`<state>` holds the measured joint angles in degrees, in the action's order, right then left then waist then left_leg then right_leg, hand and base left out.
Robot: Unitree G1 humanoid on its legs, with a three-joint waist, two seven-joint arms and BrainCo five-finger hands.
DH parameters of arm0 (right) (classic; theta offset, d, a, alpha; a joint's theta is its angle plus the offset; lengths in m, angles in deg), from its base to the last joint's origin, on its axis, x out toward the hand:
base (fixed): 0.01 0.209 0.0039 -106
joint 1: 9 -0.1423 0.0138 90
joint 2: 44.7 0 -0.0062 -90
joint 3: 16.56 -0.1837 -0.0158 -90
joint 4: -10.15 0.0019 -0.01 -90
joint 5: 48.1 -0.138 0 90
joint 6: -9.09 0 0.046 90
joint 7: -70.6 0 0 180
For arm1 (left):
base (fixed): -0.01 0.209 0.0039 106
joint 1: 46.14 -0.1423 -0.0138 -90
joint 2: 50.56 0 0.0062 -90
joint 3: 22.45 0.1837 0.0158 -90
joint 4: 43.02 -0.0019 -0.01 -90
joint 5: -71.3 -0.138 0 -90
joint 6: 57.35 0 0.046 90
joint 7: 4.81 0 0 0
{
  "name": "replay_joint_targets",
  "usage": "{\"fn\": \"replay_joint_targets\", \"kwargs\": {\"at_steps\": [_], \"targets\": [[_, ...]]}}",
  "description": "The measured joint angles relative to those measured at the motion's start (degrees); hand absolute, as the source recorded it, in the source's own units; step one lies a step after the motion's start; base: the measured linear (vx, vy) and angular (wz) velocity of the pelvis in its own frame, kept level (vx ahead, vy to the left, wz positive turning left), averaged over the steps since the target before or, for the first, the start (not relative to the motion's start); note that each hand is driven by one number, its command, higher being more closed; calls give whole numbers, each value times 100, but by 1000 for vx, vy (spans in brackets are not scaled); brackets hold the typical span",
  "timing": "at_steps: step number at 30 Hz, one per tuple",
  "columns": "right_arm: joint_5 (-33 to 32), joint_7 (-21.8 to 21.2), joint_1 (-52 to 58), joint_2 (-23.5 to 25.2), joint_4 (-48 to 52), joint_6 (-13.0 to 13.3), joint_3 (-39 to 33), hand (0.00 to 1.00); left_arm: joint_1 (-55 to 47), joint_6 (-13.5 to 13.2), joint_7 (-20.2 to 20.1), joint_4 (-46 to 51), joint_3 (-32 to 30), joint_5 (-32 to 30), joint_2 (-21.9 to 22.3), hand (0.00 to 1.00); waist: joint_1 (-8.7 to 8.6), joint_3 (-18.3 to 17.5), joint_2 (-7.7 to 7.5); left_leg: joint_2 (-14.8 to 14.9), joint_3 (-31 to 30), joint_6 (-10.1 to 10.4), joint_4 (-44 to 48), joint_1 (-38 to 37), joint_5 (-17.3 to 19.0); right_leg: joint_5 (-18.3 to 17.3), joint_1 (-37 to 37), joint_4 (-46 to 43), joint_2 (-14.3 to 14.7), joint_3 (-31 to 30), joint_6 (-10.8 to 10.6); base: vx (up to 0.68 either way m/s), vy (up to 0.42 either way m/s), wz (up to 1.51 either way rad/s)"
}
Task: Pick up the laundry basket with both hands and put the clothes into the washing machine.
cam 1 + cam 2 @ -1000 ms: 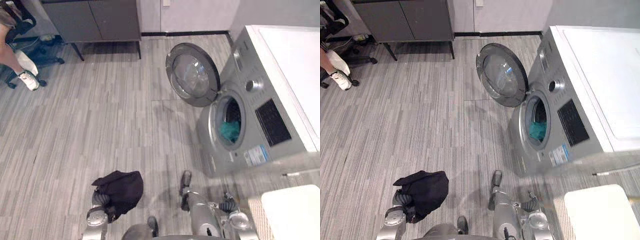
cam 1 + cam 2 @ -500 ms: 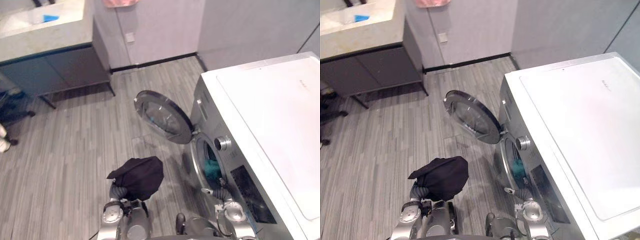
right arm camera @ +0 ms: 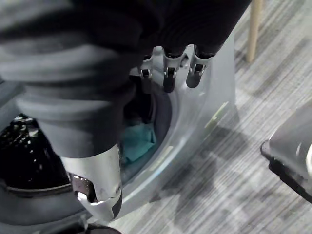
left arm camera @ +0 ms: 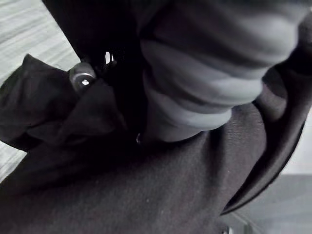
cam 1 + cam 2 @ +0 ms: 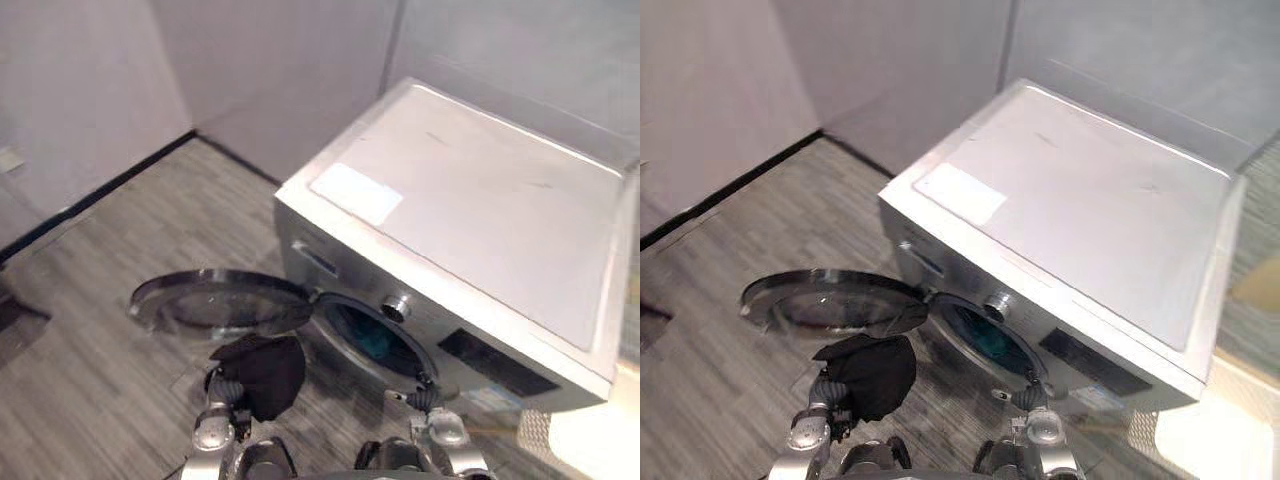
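A silver washing machine [image 5: 470, 200] stands in front of me, its round door [image 5: 215, 300] swung open to the left. A teal cloth [image 5: 377, 346] lies inside the drum. My left hand [image 4: 195, 83] is raised just left of the opening, shut on a black garment [image 5: 265, 372] that drapes over it and hides most of its fingers; one fingertip [image 4: 82, 79] pokes out of the folds. My right hand [image 5: 412, 397] hangs open at the lower right rim of the opening, its fingers [image 3: 168, 73] relaxed above the teal cloth [image 3: 139, 141].
Grey plank floor [image 5: 90, 380] spreads to the left of the open door. Walls with a black skirting [image 5: 100, 185] close off the space behind the machine. A white object [image 5: 590, 440] sits low at the right, and a wooden leg [image 3: 254, 24] stands near it.
The camera has swung towards the washer, which now stands closer and more head-on. The black garment stays in my left hand, now right beside the door opening.
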<state>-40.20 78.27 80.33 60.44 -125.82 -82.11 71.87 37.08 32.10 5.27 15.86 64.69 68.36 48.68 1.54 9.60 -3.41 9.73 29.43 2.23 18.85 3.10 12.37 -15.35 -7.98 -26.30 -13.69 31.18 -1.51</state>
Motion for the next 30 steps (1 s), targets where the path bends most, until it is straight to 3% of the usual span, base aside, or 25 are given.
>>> {"fn": "replay_joint_targets", "kwargs": {"at_steps": [3,5,7,8,9,10,12,13,14,16,20,22,25,30], "targets": [[16,34,14,-249,-85,12,-48,0,128,3,-1,-196,0,-6,-22,100,-90,125,269,194,107,1,191,-146,0,206,205,522,379,-357,-17,96,-53,-70],[-6,103,57,-336,-253,5,-40,0,111,5,-7,-205,0,-5,-11,100,-80,133,326,438,72,2,760,-61,-1,259,362,789,552,-556,-18,123,-90,-67],[-15,135,158,-458,-340,-12,-15,0,76,19,-10,-238,7,-2,5,100,-88,167,390,746,-369,-186,1938,256,-131,245,572,896,756,-798,10,130,-87,-68],[-55,207,153,-509,-408,-23,-23,0,58,23,-7,-250,6,1,35,100,-56,219,332,752,-918,-279,2675,675,-292,252,675,937,765,-1010,36,103,-1,-70],[-57,233,134,-507,-445,-27,-23,0,54,23,-6,-263,7,1,70,100,-50,230,280,639,-1191,-90,2724,796,-121,272,669,937,755,-1136,62,133,42,-105],[-58,263,85,-562,-493,-34,-113,0,56,21,-6,-261,24,4,154,100,-47,264,353,411,-1715,137,2384,926,157,309,675,915,754,-1354,91,119,90,-108],[-56,328,4,-580,-539,-30,-271,0,88,23,-7,-261,108,3,205,100,-76,383,405,254,-2122,224,1667,954,178,307,649,743,824,-1607,88,123,174,-107],[-58,359,17,-605,-557,-34,-324,0,138,18,-7,-236,260,5,208,100,-69,385,572,258,-2247,293,1092,924,-47,236,493,411,925,-1813,-18,122,236,-95],[-59,357,19,-576,-572,-34,-313,0,157,14,-6,-195,326,5,191,100,-61,402,433,235,-2184,354,1221,925,118,55,228,-16,868,-2013,-121,98,200,-80],[-60,351,67,-458,-467,-33,-331,0,388,17,-6,-50,450,4,81,100,-90,546,256,200,-2055,219,1715,1240,256,-73,-266,-699,661,-2126,-183,14,115,-33],[-83,384,-31,-451,-418,-45,-435,0,427,16,-9,207,686,3,77,100,-69,860,260,352,-1830,70,2948,1543,793,-451,-750,-1888,547,-2518,-287,-67,128,-35],[-118,463,-125,-476,-259,-40,-452,0,586,16,-8,328,839,3,80,100,-74,962,294,431,-1840,-5,3721,1983,1379,-897,-1311,-2779,474,-2674,-351,-106,78,-13],[-179,481,-433,-496,-154,-42,-452,0,1117,14,2,341,1024,5,81,100,-85,1178,276,478,-1903,-130,4541,2706,1944,-1438,-2041,-3706,340,-2741,-447,-149,1,11],[-223,628,-673,-426,344,-45,-478,0,1736,14,88,408,1361,6,131,100,-69,1395,220,607,-2151,-227,5775,3933,2226,-1935,-3145,-4884,246,-2816,-429,-214,-12,3]]}}
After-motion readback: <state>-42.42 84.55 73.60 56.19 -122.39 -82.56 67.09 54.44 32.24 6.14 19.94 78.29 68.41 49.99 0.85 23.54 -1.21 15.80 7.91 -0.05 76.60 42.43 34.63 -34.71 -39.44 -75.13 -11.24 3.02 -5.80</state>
